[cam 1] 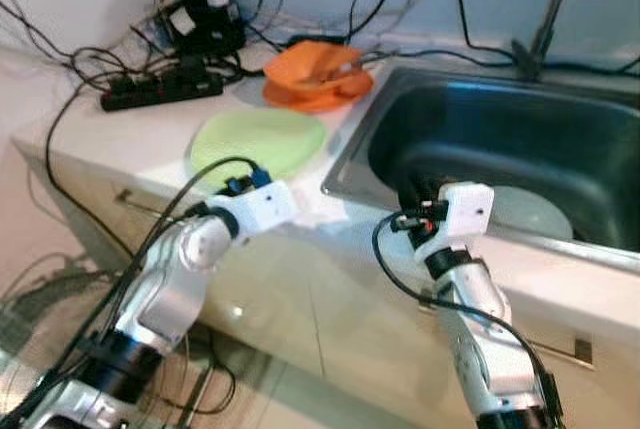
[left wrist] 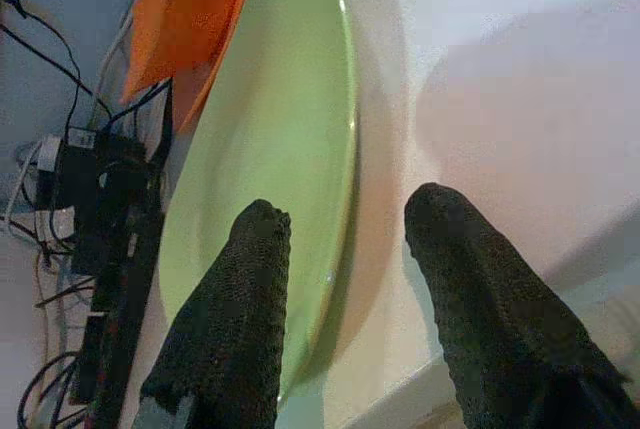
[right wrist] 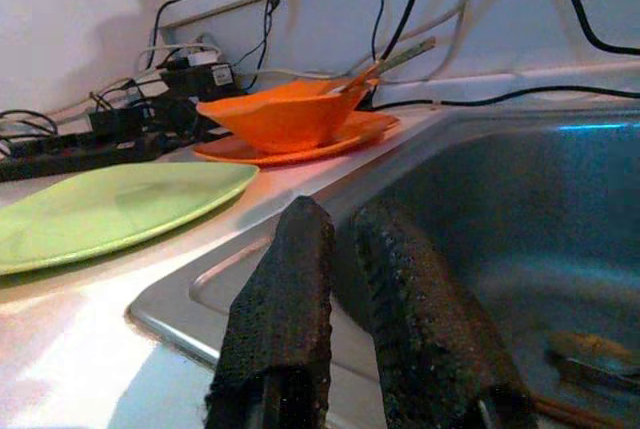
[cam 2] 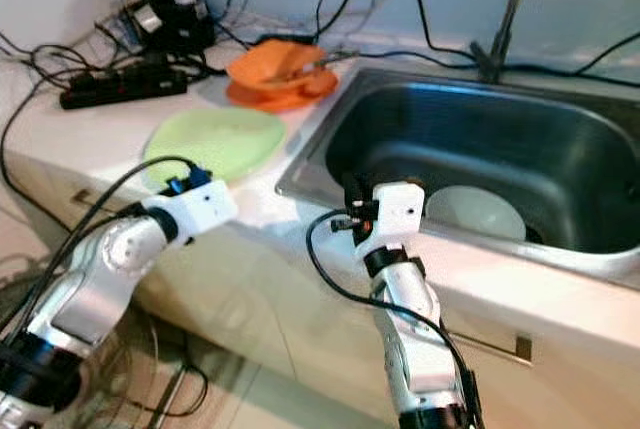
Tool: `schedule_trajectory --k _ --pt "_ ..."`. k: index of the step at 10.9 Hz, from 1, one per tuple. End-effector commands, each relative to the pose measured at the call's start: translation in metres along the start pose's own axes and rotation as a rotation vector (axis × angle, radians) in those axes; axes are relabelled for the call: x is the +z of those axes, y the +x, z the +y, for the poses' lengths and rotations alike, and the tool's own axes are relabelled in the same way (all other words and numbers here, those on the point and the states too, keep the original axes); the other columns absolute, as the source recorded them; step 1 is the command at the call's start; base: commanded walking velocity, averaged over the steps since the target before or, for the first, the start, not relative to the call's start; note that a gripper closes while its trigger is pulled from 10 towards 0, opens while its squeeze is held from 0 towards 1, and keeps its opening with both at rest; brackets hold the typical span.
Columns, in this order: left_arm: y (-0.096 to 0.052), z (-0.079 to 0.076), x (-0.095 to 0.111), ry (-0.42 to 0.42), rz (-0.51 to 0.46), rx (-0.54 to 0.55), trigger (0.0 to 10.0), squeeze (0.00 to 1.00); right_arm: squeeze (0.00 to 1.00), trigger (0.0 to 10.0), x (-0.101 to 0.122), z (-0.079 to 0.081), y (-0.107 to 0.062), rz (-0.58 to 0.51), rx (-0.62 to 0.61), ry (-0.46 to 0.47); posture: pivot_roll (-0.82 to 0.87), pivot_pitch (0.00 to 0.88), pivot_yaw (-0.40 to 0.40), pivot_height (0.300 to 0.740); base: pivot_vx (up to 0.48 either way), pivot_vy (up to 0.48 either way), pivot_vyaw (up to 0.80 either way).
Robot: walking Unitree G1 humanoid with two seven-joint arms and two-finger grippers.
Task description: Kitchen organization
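My left hand (left wrist: 340,249): fingers spread apart, gripping nothing, low over the front of the bench; one finger sits over the near rim of the green plate, the other over bare bench beside it.
Green plate (cam 1: 258,143): lies flat on the bench, just ahead of my left hand, between the bench's front edge and the orange dishes.
My right hand (right wrist: 340,239): fingers nearly together with a narrow gap, holding nothing, poised at the sink's front left corner, above the steel rim.
Sink (cam 1: 380,99): steel basin set into the bench to my right; my right hand points into it.
White plate (cam 2: 475,211): lies on the sink's bottom, near the front wall, just beyond my right hand.
Orange bowl (right wrist: 285,117): stands on an orange plate (right wrist: 360,132) behind the green plate, close to the sink's back left corner; a utensil (right wrist: 395,57) leans out of the bowl.
Bench (cam 1: 150,144): pale, with cupboard fronts below.
Power strip (cam 1: 160,91): black, at the back left of the bench, among tangled cables (cam 1: 60,49).
Tap (cam 1: 550,9): rises behind the sink against the pale wall.
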State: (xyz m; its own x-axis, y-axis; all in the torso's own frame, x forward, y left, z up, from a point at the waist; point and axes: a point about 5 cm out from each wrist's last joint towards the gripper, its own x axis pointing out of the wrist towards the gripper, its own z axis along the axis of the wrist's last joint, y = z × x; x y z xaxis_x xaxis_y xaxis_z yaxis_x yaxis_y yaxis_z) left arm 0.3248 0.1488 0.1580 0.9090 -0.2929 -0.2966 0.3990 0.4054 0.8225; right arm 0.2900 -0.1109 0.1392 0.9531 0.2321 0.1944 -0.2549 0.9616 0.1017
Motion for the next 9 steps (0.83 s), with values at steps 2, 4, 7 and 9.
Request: schedule_trajectory --k 2,4,7,9 --pt "0.003 0.000 -0.008 0.009 0.048 0.016 10.0 0.00 0.00 10.0 -0.005 0.003 0.000 0.022 0.005 0.006 0.07 0.038 0.099 0.740 0.000 0.000 0.00" --pt "0.005 0.001 -0.011 0.029 0.064 0.027 10.0 0.00 0.00 10.0 -0.005 0.003 0.000 0.026 0.006 0.006 0.07 0.040 0.099 0.740 0.000 0.000 0.00" --pt "0.010 -0.001 -0.023 0.125 0.145 0.003 10.0 0.00 0.00 10.0 -0.005 0.003 0.000 0.026 0.001 0.005 0.06 0.046 0.101 0.740 0.000 0.000 0.00" --pt "0.013 -0.002 -0.029 0.177 0.194 -0.005 10.0 0.00 0.00 10.0 -0.005 0.003 0.001 0.024 -0.003 0.006 0.06 0.046 0.104 0.740 0.000 0.000 0.00"
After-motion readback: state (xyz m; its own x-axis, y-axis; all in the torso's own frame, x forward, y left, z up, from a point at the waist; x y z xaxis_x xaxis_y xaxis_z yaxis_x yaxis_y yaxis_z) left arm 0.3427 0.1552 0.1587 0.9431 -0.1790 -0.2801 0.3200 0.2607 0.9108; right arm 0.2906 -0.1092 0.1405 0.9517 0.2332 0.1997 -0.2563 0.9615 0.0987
